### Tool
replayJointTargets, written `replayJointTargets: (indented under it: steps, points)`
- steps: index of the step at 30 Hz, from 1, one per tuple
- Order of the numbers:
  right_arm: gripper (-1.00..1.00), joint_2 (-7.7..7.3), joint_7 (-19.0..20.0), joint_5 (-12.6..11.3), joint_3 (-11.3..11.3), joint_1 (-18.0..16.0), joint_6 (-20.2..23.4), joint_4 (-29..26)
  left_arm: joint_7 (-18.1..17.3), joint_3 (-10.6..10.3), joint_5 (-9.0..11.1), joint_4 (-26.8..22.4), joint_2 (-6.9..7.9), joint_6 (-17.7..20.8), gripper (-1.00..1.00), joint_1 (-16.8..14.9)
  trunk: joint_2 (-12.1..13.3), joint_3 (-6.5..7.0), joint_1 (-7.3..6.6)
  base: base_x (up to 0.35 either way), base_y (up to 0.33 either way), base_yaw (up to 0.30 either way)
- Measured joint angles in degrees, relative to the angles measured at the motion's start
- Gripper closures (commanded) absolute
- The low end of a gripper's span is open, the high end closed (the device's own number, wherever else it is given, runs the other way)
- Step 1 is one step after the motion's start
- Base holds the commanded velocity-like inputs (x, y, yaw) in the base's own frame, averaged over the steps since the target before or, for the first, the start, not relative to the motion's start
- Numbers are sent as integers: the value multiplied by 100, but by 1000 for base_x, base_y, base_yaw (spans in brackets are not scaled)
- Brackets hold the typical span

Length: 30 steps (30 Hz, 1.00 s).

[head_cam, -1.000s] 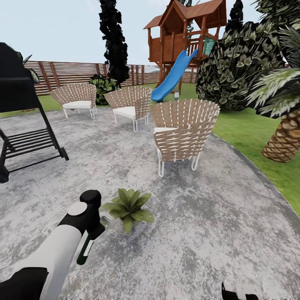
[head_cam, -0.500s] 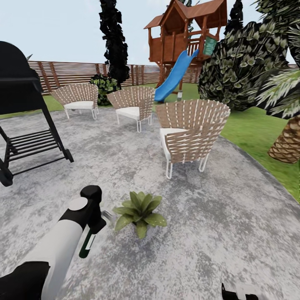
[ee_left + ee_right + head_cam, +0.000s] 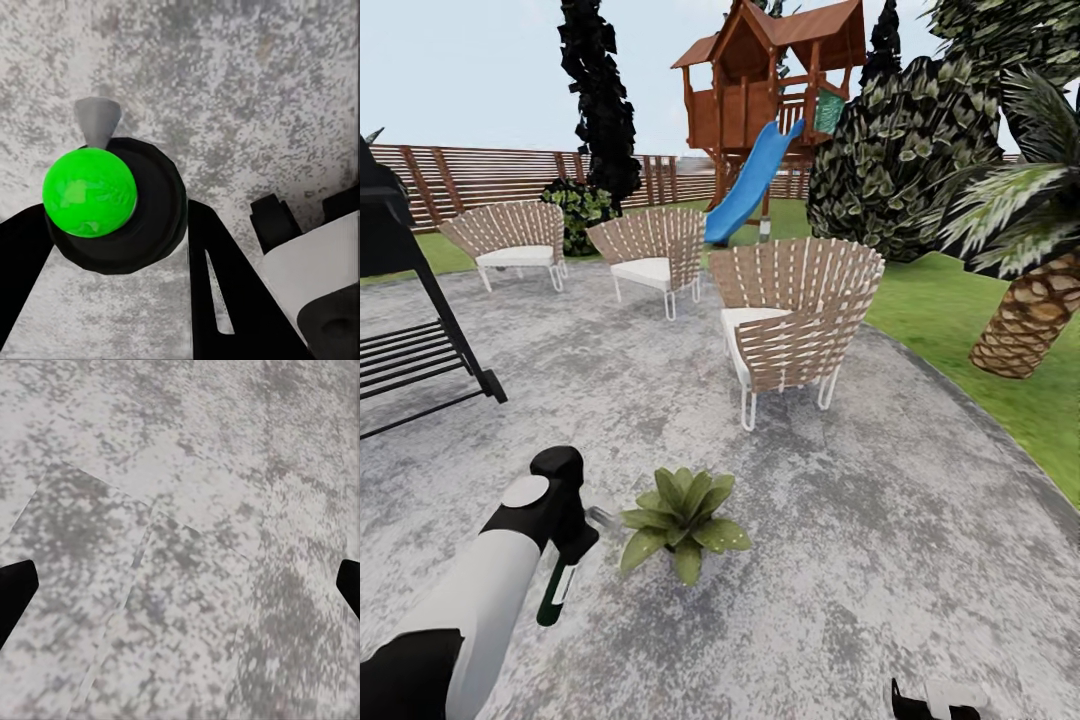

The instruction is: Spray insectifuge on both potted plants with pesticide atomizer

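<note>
We stand on the patio (image 3: 880,560), with three chairs and a play tower beyond, and a plant (image 3: 682,511) low on the stone just ahead of us. The step in hand, we judge, is spraying this plant. To do it well we should keep the atomizer's (image 3: 553,593) grey nozzle aimed squarely at the rosette, near enough that the mist lands on the leaves, and sweep it so every leaf is wetted before we seek the second plant.

Our left arm (image 3: 485,600) reaches forward and down from the lower left of the head view, wrist bent, with the left gripper (image 3: 572,545) just beside the plant's leaves. It is clamped on the atomizer, whose dark green body with its white label hangs below the fingers. In the left wrist view we see the atomizer (image 3: 112,204) end-on, a bright green cap in a black collar, gripped between the black fingers (image 3: 225,300), grey nozzle pointing out over the stone.

The right gripper (image 3: 180,585) hangs low over bare stone, fingertips spread wide at the frame edges, holding nothing.
</note>
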Motion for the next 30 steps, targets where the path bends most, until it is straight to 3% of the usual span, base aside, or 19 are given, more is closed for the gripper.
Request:
replayJointTargets:
  steps: [5, 8, 9, 19, 30]
  points:
    - [-100, 0, -1, 0, 0, 0, 0, -2, 6, 44, 14, 0, 48, -10, 100, 49, 0, 0, 0, -1, 18, -1]
    - [-100, 0, 3, 0, -1, 1, 0, -1, 64, 155, 418, 1, 55, -3, 100, 51, 0, 0, 2, -178, 246, -25]
    - [-100, 0, 3, 0, -1, 1, 2, -1, 65, 161, 434, -3, 55, -2, 100, 43, 0, 0, 2, -213, 267, -164]
    - [-100, 0, 4, 0, -1, 1, 8, 0, 45, 161, 455, -392, 50, -2, 100, -20, 0, 0, 1, -158, 268, -247]
    - [-100, 0, -5, 0, -1, 1, 1, -5, -12, 122, 460, -355, 19, -19, 100, 43, 0, 0, -3, 217, 261, -75]
